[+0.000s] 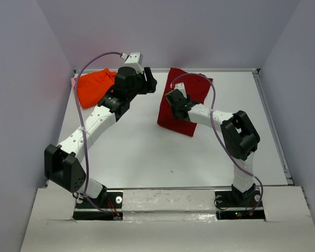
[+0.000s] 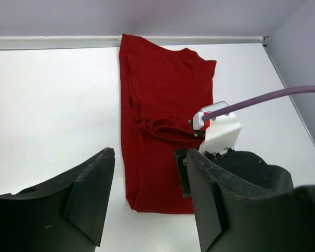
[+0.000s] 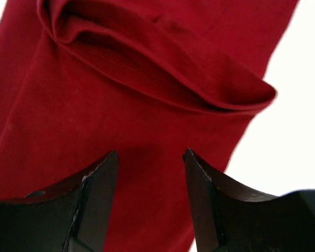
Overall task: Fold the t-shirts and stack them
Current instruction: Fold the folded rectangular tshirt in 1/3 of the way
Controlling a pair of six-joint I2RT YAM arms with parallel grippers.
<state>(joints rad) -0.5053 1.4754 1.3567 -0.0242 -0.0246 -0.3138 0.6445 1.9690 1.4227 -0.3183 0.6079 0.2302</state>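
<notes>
Soft light is falling from above; the white desk is blowing out in the right wrist view, while the red t-shirt is showing blurred.

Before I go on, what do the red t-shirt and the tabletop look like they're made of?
Red t-shirt: soft matte knit cloth, probably cotton jersey; it lies in limp creases with a rolled fold. Tabletop: hard-looking, smooth white sheet, evenly flat and without grain, perhaps laminate or painted board; can't tell which.

Left arm extended toward 1 o'clock; left gripper jaws apart, empty. Right arm angled toward 10 o'clock; right gripper jaws apart, empty.
</notes>
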